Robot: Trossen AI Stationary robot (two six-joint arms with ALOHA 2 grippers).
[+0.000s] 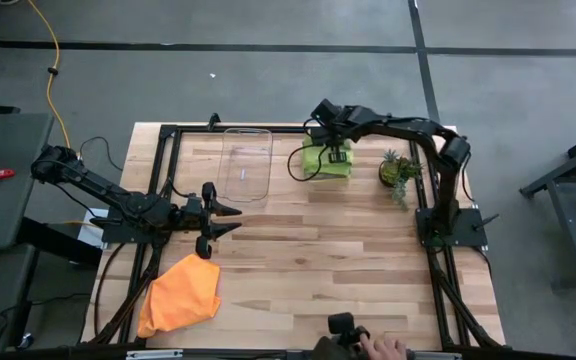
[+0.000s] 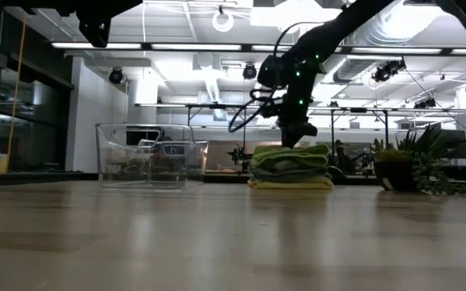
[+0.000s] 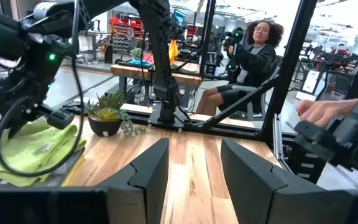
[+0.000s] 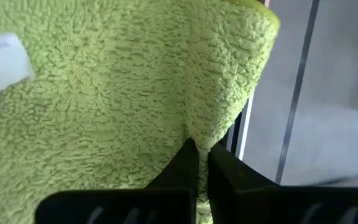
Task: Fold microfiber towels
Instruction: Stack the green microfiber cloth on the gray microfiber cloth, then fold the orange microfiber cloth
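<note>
A stack of folded towels (image 1: pixel 328 160) lies at the table's far middle, the lime green towel (image 2: pixel 291 153) on top. Below it show a grey layer (image 2: pixel 290 170) and a yellow one (image 2: pixel 291 184); I cannot make out a teal-blue one. My right gripper (image 1: pixel 339 152) stands on the stack, shut on the lime green towel (image 4: pixel 104 93). The orange towel (image 1: pixel 180 292) lies crumpled at the near left. My left gripper (image 1: pixel 214 213) is open and empty, above the table's left part, beyond the orange towel. My right gripper pinches a small raised fold of the lime green towel (image 4: pixel 199 138) between its two fingertips (image 4: pixel 182 163), near one of the towel's edges. The fingers come from above, pointing down (image 2: pixel 296 133). The towel lies flat on top of the stack.
A clear plastic tray (image 1: pixel 247 163) stands left of the stack. A small potted plant (image 1: pixel 400 170) stands right of it. A person's hand (image 1: pixel 386 347) with a dark device shows at the near edge. Bare wood lies across the table's middle (image 1: pixel 328 250).
</note>
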